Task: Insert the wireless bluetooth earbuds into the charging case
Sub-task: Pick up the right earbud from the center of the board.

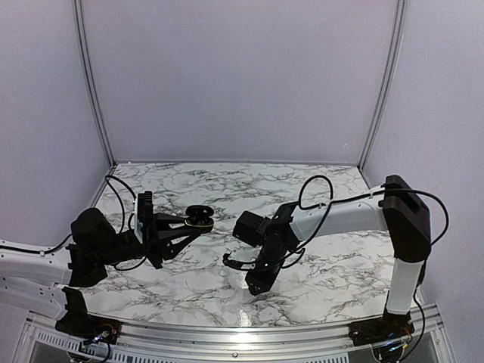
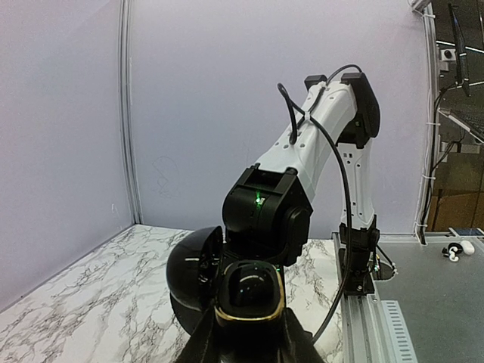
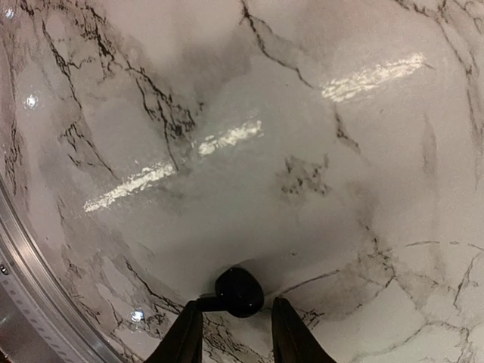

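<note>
The charging case [image 2: 249,291] I see is black with a gold rim, its rounded lid [image 2: 193,268] swung open to the left. My left gripper [image 2: 249,336] is shut on its base and holds it above the table, opening towards the camera. From above, the case [image 1: 200,215] sits at the tips of the left gripper [image 1: 198,224]. Its inside is dark and I cannot tell what lies in it. One small black earbud [image 3: 239,292] lies on the marble between the fingers of my right gripper [image 3: 236,325]. Those jaws stand slightly apart: its stem meets the left finger and a gap shows on the right. From above, the right gripper [image 1: 248,274] points down at the table.
The marble table [image 1: 318,265] is walled at the back and both sides. A metal rail [image 1: 227,333] runs along its near edge and shows in the right wrist view as a rail [image 3: 23,249] at lower left. The right arm's wrist [image 2: 265,212] hangs close behind the held case.
</note>
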Available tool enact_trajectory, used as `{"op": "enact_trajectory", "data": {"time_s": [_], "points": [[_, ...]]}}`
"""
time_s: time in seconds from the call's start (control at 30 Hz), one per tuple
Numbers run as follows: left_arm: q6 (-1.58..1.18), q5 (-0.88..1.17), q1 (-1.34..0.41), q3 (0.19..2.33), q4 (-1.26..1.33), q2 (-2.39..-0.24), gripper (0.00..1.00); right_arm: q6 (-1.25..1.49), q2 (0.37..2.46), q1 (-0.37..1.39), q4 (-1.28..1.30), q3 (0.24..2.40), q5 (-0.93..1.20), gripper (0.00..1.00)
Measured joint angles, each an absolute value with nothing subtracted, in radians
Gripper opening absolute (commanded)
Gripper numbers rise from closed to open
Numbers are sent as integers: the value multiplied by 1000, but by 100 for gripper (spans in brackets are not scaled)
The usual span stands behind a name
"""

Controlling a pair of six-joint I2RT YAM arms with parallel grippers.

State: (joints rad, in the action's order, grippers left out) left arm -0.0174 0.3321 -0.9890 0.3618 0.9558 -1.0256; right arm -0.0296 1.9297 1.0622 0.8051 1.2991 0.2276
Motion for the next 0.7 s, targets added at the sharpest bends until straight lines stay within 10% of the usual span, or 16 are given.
{"op": "enact_trajectory", "data": {"time_s": [0.7], "points": [[-15,332,-989,350,955,-1016,0,-38,1974,1063,819,1357,228,27]]}}
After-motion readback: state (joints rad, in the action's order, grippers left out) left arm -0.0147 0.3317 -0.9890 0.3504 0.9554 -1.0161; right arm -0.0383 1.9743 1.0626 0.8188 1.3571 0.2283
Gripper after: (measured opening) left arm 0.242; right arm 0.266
